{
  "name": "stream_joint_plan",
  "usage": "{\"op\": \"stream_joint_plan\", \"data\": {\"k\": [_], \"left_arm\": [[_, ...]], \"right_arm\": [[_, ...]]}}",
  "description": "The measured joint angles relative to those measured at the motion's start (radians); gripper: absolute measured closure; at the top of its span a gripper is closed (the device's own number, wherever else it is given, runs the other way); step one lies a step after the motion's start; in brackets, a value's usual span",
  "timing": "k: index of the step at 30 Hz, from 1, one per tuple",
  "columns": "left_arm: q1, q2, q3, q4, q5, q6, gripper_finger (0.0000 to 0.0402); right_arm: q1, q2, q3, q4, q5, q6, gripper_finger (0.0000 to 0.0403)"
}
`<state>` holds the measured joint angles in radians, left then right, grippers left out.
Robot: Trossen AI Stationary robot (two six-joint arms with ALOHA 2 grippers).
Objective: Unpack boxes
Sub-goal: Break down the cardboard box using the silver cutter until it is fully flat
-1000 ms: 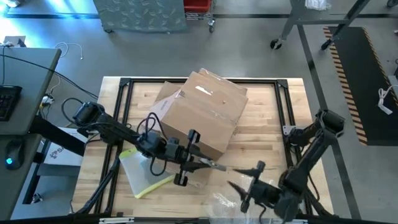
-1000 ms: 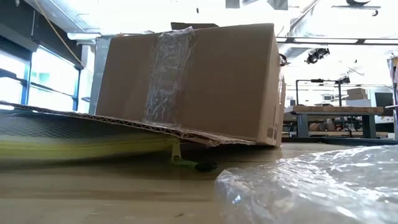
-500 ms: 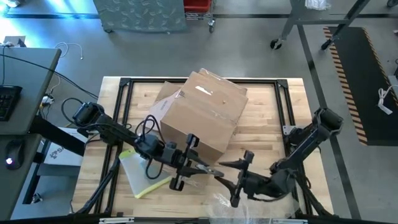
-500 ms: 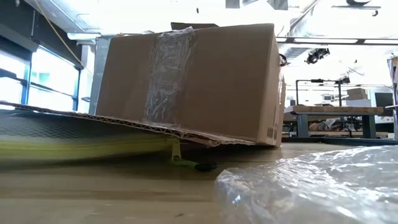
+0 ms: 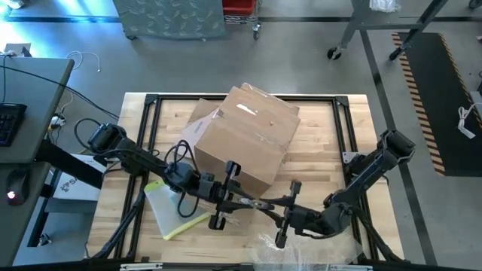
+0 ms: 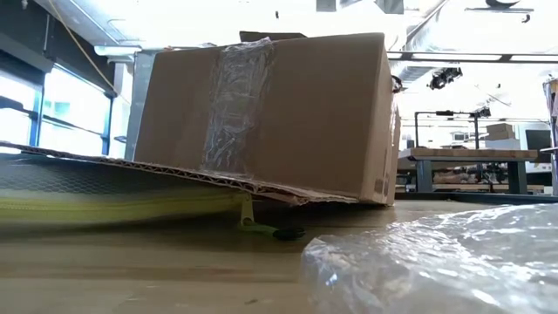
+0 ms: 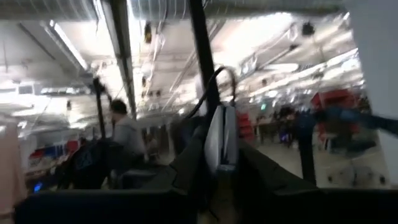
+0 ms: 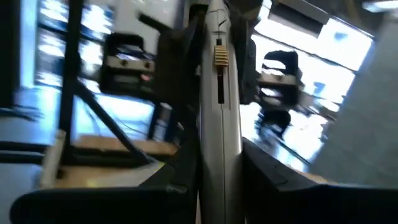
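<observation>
The brown cardboard box [image 5: 241,139] lies on the table's middle; in the low view the box [image 6: 270,113] rests on its bottom edge, with a loose flap [image 6: 157,170] spread over a yellow-edged sleeve. A slim silver utility knife [image 5: 256,202] hangs above the table in front of the box. My left gripper [image 5: 245,200] is shut on its left end. My right gripper [image 5: 265,205] is shut on its right end. The two grippers face each other. My left gripper pinches the knife's pale body [image 7: 221,140] between its two fingers, reaching from the table's left and tipped slightly upward. The knife runs along the fingers, clear of the table. My right gripper pinches the knife's silver body [image 8: 219,124] below its gold slider, between its two fingers. It comes level from the table's right, with the knife lying along the fingers and lifted clear.
A clear sleeve with a yellow edge [image 5: 177,211] lies near the table's left front, partly under the left arm. Crinkly clear film [image 5: 279,245] sits at the front edge below the right gripper and fills the low view's near right [image 6: 436,262]. A black frame [image 5: 151,102] rims the table.
My right gripper has moved toward the table's left, up to the left gripper, turned about its wrist, and shut on the free end of the knife. The left gripper, the knife and the box have kept their places.
</observation>
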<state>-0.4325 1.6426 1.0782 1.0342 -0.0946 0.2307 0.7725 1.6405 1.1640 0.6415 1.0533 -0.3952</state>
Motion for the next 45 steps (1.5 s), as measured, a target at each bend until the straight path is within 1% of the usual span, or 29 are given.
{"op": "stream_joint_plan", "data": {"k": [2, 5, 6, 8, 10, 11, 12, 14, 15, 17, 19, 22, 23, 25, 27, 30, 33, 35, 37, 39, 42, 44, 45], "left_arm": [[0.001, -0.032, 0.0, -0.124, -0.068, -0.013, 0.0311], [-0.001, -0.115, 0.003, -0.413, -0.225, -0.046, 0.0257], [-0.007, -0.146, 0.001, -0.531, -0.279, -0.057, 0.0243], [-0.019, -0.2, 0.003, -0.727, -0.402, -0.106, 0.0222], [-0.024, -0.255, 0.009, -0.912, -0.539, -0.181, 0.0213], [-0.02, -0.284, 0.013, -0.996, -0.595, -0.218, 0.0213], [-0.014, -0.312, 0.018, -1.081, -0.639, -0.257, 0.0214], [0.007, -0.361, 0.02, -1.241, -0.68, -0.337, 0.0224], [0.025, -0.382, 0.02, -1.313, -0.675, -0.383, 0.0231], [0.067, -0.42, 0.018, -1.442, -0.647, -0.459, 0.0244], [0.125, -0.448, 0.019, -1.534, -0.636, -0.488, 0.0257], [0.211, -0.464, 0.015, -1.644, -0.619, -0.49, 0.0271], [0.241, -0.464, 0.014, -1.669, -0.615, -0.491, 0.0274], [0.303, -0.465, 0.014, -1.714, -0.614, -0.501, 0.0278], [0.362, -0.466, 0.014, -1.778, -0.618, -0.537, 0.0281], [0.436, -0.465, 0.014, -1.873, -0.627, -0.621, 0.0285], [0.484, -0.465, 0.014, -1.965, -0.616, -0.692, 0.0293], [0.507, -0.456, 0.007, -1.99, -0.531, -0.759, 0.03], [0.515, -0.455, -0.029, -1.955, -0.388, -0.81, 0.0309], [0.498, -0.452, -0.084, -1.839, -0.264, -0.851, 0.0317], [0.448, -0.447, -0.183, -1.543, -0.12, -0.855, 0.0328], [0.409, -0.443, -0.236, -1.351, -0.064, -0.826, 0.0334], [0.394, -0.443, -0.247, -1.305, -0.049, -0.805, 0.0337]], "right_arm": [[0.024, -0.009, -0.001, -0.035, 0.124, 0.012, 0.0343], [0.065, -0.06, -0.002, -0.117, 0.286, 0.062, 0.0343], [0.077, -0.089, -0.002, -0.151, 0.33, 0.097, 0.0343], [0.095, -0.16, 0.002, -0.261, 0.354, 0.201, 0.0343], [0.1, -0.24, 0.002, -0.449, 0.317, 0.37, 0.0343], [0.09, -0.281, 0.001, -0.558, 0.253, 0.478, 0.0343], [0.066, -0.329, 0.0, -0.669, 0.161, 0.595, 0.0343], [-0.011, -0.412, 0.0, -0.868, -0.01, 0.798, 0.0343], [-0.06, -0.439, 0.001, -0.951, -0.078, 0.875, 0.0343], [-0.179, -0.47, 0.001, -1.076, -0.239, 0.982, 0.0343], [-0.322, -0.48, -0.002, -1.135, -0.45, 1.025, 0.0343], [-0.543, -0.477, 0.0, -1.131, -0.784, 1.011, 0.0343], [-0.605, -0.47, 0.0, -1.131, -0.874, 0.993, 0.0343], [-0.713, -0.455, 0.0, -1.149, -1.011, 0.954, 0.0343], [-0.8, -0.453, 0.0, -1.187, -1.112, 0.918, 0.0343], [-0.894, -0.459, 0.0, -1.247, -1.176, 0.865, 0.0343], [-0.941, -0.459, 0.0, -1.326, -1.179, 0.819, 0.0343], [-0.955, -0.459, 0.0, -1.358, -1.172, 0.79, 0.0343], [-0.96, -0.459, 0.0, -1.371, -1.164, 0.758, 0.0343], [-0.969, -0.459, 0.0, -1.363, -1.171, 0.732, 0.0343], [-0.986, -0.455, 0.0, -1.352, -1.19, 0.706, 0.0343], [-0.99, -0.449, 0.003, -1.364, -1.224, 0.684, 0.0343], [-0.986, -0.441, 0.012, -1.375, -1.232, 0.667, 0.0343]]}}
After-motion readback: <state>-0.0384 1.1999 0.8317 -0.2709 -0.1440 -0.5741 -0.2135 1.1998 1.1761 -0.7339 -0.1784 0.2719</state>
